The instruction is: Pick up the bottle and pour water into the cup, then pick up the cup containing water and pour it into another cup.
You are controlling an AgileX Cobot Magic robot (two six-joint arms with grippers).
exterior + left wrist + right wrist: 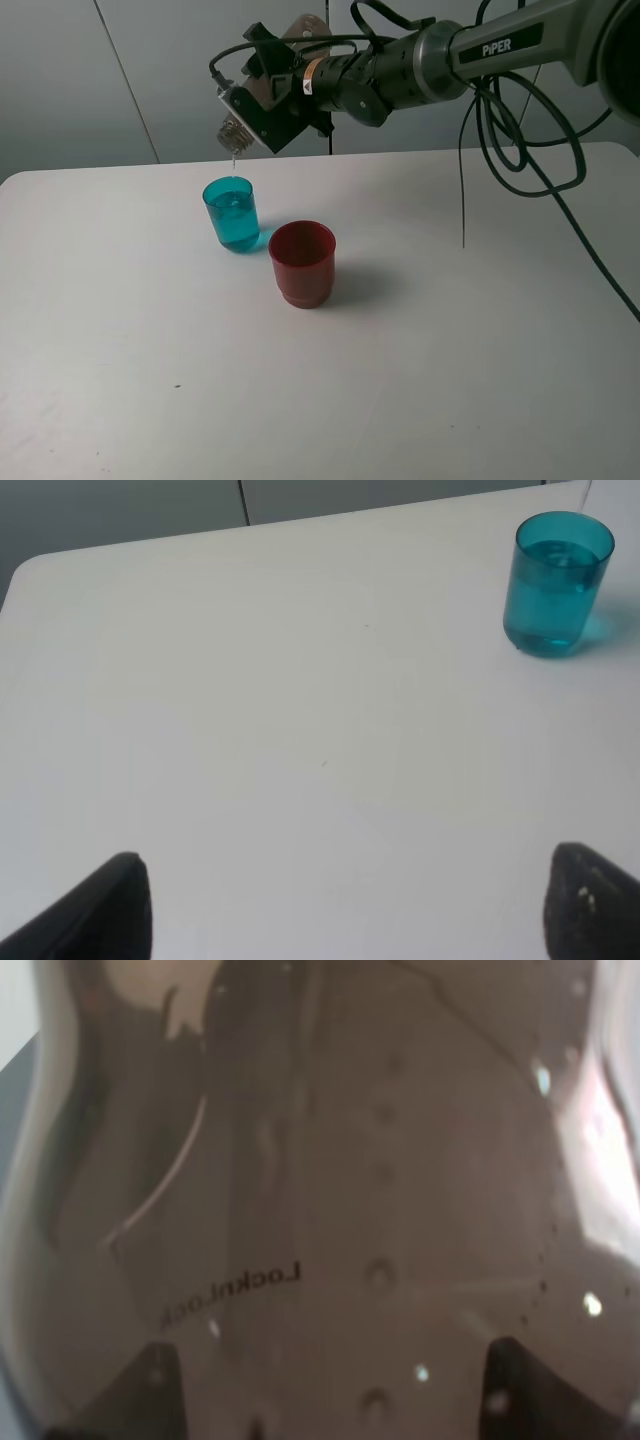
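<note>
My right gripper [275, 95] is shut on the smoky grey-brown bottle [262, 100] and holds it tilted, neck [233, 133] down, above the teal cup [232, 213]. A thin stream of water falls from the neck into the teal cup, which holds water. The bottle's wall [330, 1190] fills the right wrist view. The dark red cup [302, 263] stands upright just right of and nearer than the teal cup. In the left wrist view the teal cup [557, 583] is far off; my left gripper [345, 905] is open and empty, high over bare table.
The white table [450, 350] ends at a grey wall behind. Black cables [520, 140] hang from the right arm [480, 55] down toward the table's back right. The left arm is out of the exterior view.
</note>
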